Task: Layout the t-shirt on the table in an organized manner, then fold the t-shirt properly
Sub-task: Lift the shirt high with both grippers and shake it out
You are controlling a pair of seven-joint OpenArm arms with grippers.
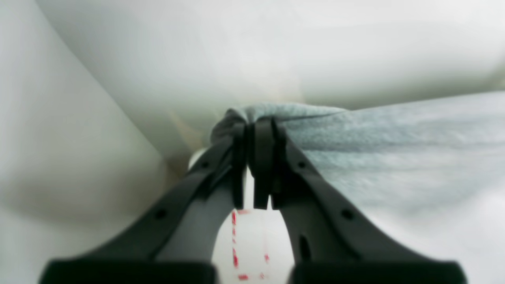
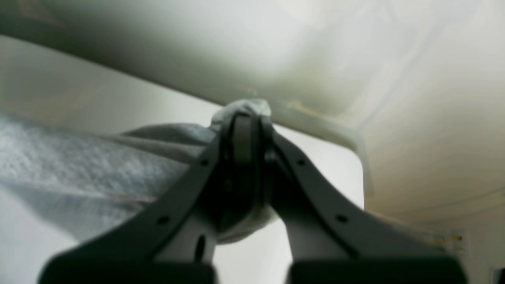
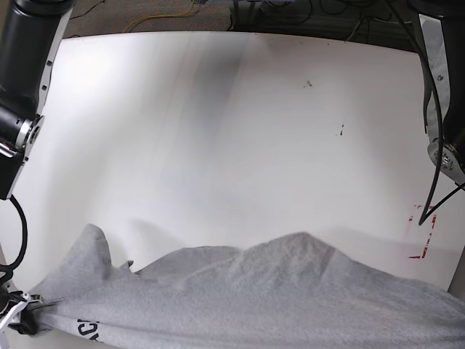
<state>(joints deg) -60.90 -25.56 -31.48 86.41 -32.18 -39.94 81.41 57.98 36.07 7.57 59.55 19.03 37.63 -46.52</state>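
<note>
left gripper [image 1: 256,130] pinching t-shirt [image 3: 276,291] corner at its tips | right gripper [image 2: 246,122] pinching opposite corner | cloth spans between them over table [image 3: 218,131] | advice: hold edge taut, lower evenly, avoid wrinkles

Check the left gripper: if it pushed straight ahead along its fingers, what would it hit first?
The left gripper is already shut on the t-shirt, bunched at its tips. Beyond that lies only blurred pale surface; depth there is unclear.
</note>
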